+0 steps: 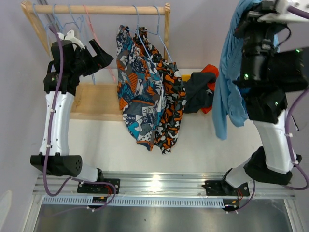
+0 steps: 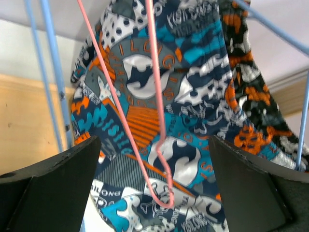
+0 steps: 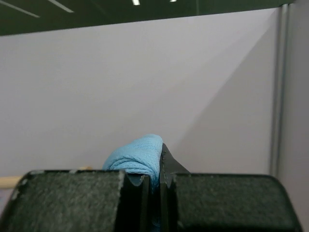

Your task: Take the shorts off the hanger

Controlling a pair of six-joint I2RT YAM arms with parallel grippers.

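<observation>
- Light blue fabric is pinched in the right gripper (image 3: 154, 186); its jaws are closed tight on a small fold of cloth, seen from the right wrist against a plain pale wall.
- That fold belongs to the light blue shorts (image 1: 229, 87), which hang from the raised right gripper at the upper right of the overhead view. They drape down beside the right arm, well apart from the rack.
- The left gripper (image 2: 154, 183) has its jaws spread wide and grips nothing.
- Between the left gripper's dark fingers (image 2: 53, 188) in the wrist view hangs a thin pink hanger (image 2: 155, 72), in front of patterned cloth.
- That cloth is the blue-and-orange print shorts (image 1: 137, 87), hung on blue hangers (image 1: 158, 24) from a wooden rail (image 1: 106, 8).
- The orange-black-white blotch print shorts (image 1: 171, 106) hang just to their right, touching them.
- More bare wire hangers (image 1: 72, 19) sit at the rail's left end, near the left gripper.
- The dark grey shorts (image 1: 200, 92) lie heaped over a yellow basket, right of the rack.
- The plain orange shorts (image 1: 209, 72) lie against the grey pair.
- A wooden rack base (image 1: 96, 101) sits under the rail.
</observation>
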